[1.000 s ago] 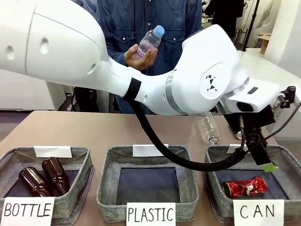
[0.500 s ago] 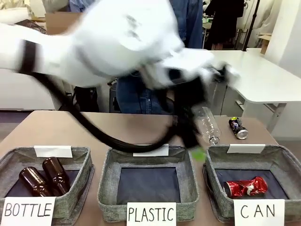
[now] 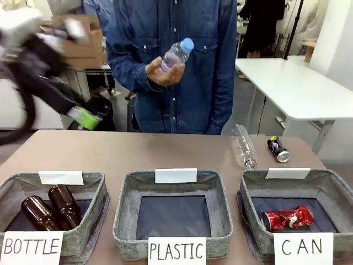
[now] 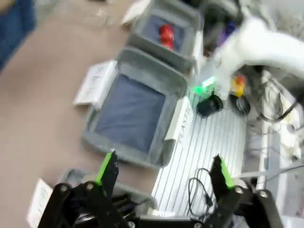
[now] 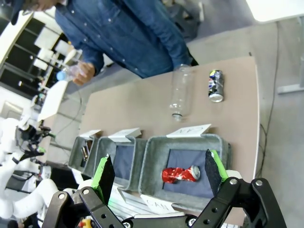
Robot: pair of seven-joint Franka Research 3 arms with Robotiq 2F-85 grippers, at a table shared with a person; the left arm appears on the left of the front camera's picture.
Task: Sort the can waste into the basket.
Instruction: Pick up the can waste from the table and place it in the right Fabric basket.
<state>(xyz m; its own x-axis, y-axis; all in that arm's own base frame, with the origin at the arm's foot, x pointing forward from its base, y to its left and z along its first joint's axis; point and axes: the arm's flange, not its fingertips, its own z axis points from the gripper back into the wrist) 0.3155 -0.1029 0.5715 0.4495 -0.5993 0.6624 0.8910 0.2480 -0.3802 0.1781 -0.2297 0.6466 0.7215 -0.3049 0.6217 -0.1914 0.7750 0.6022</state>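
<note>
Bright, even indoor light, soft shadows; the left arm (image 3: 22, 27) is motion-blurred, its wrist view smeared.

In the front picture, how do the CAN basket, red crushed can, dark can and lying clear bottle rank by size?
1. CAN basket: clearly largest.
2. clear bottle and red can: about alike; the bottle lies farther off, so I leave them unranked.
3. dark can: looks smallest, but it too lies farther off.

**Inside a robotics lab**

A white robot arm (image 4: 266, 40) stands at a brown desk (image 3: 138, 149) fronted by hand-lettered signs (image 3: 176, 251). Loose cables (image 4: 198, 186) trail nearby; plain white tables (image 3: 292, 83) and cardboard boxes (image 3: 83, 41) stand behind.
</note>
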